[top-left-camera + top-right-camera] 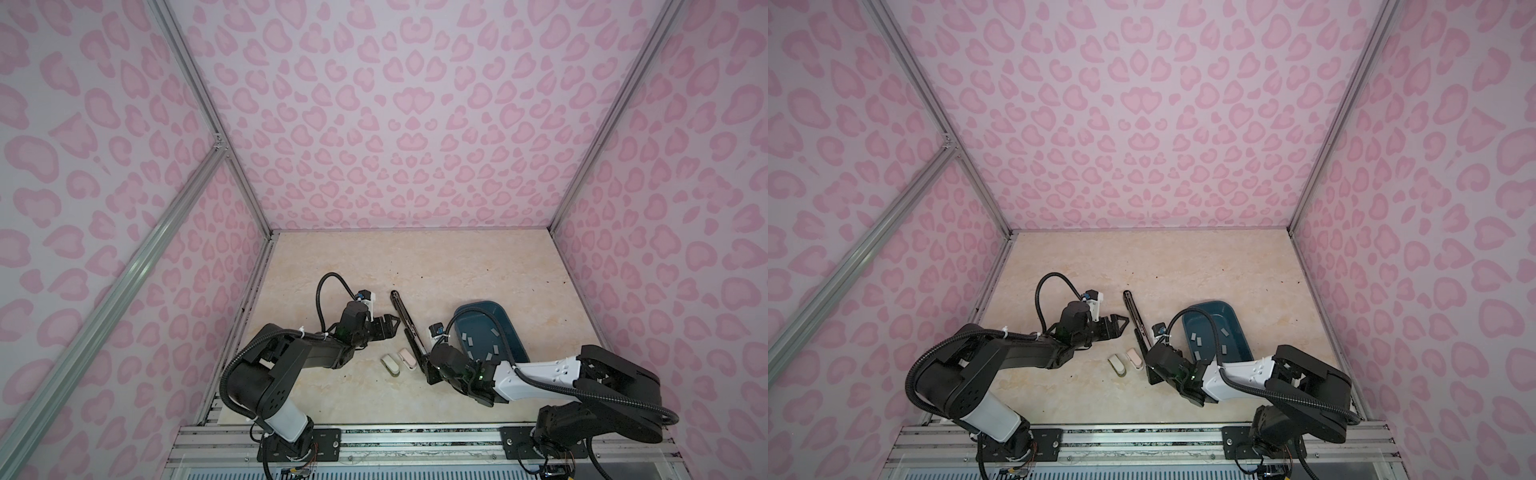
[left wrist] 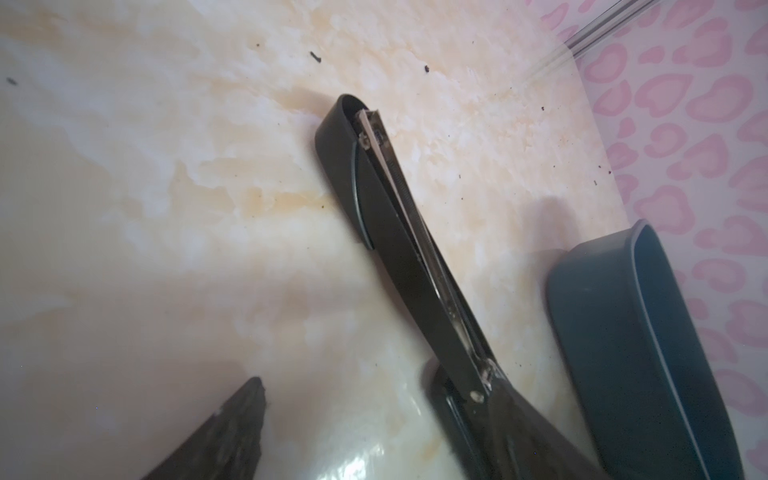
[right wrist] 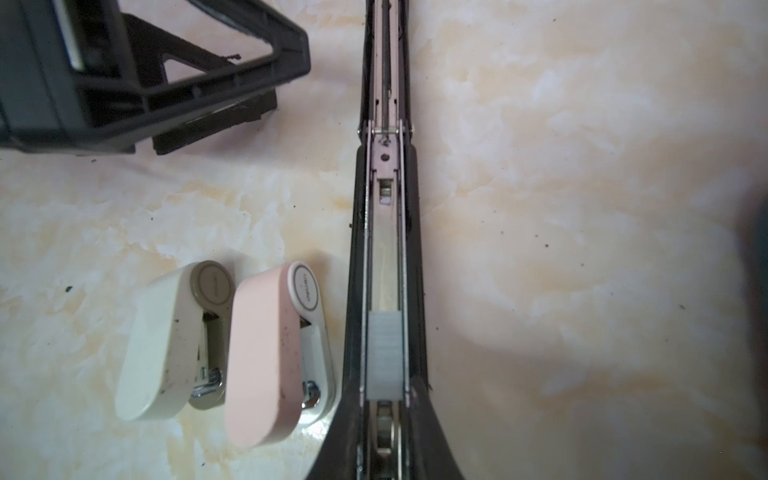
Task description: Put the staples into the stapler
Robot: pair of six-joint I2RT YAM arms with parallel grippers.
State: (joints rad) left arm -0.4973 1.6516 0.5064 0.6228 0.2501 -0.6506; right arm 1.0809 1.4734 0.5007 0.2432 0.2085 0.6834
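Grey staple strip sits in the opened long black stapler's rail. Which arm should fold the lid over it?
Left, probably. The left gripper is open and free beside the folded-back lid of the long black stapler, while the right gripper is clamped on the near end, where the grey staple strip lies.

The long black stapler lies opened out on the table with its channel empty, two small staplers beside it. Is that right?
Not empty: the right wrist view shows a grey staple strip lying in the channel of the long black stapler. It does lie opened out, the two small staplers beside it.
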